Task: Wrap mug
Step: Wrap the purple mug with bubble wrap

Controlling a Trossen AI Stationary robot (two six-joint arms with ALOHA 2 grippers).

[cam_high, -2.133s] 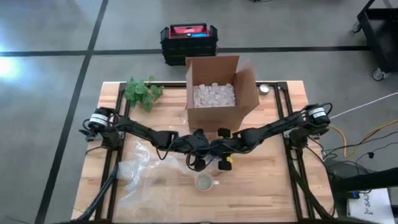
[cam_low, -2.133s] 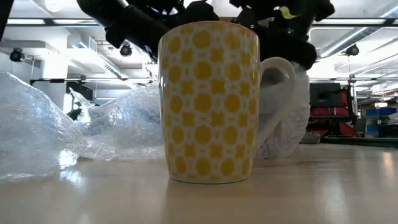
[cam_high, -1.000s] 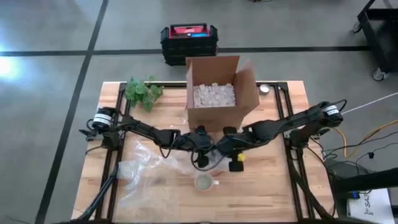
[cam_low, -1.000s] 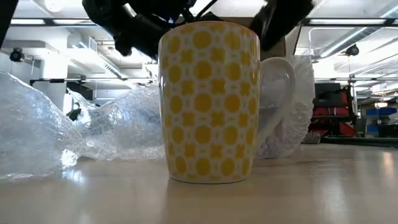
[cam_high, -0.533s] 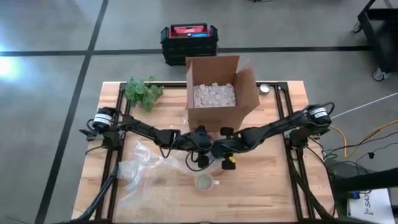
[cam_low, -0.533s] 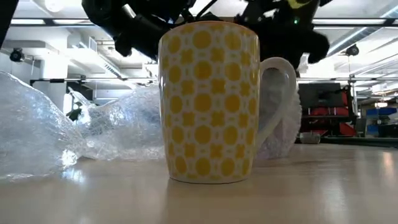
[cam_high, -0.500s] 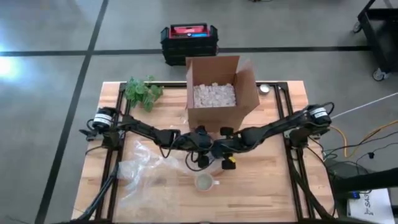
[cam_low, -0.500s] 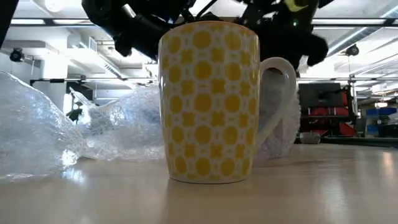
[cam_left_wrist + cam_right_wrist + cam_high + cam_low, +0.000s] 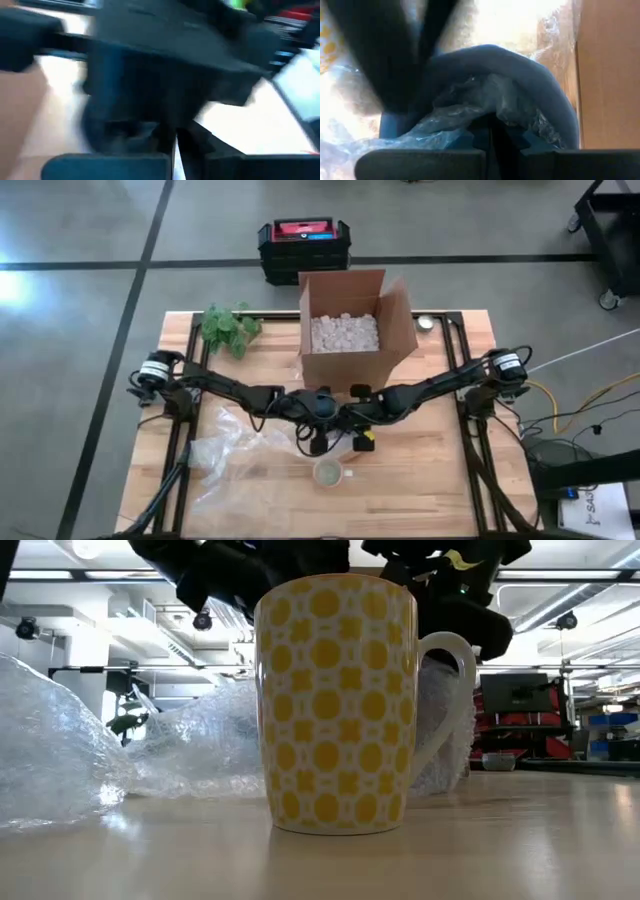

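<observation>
While both arms meet mid-table, the right gripper (image 9: 490,137) pinches a fold of bubble wrap (image 9: 232,458) between closed fingers; the left gripper (image 9: 312,442) hangs beside it, grip too blurred to tell. The mug (image 9: 328,472) stands upright, unwrapped, just nearer than both, so drag the sheet forward flat without knocking it. The low view shows the yellow pattern and right-pointing handle (image 9: 452,700); the high view shows the box (image 9: 352,330) behind.
</observation>
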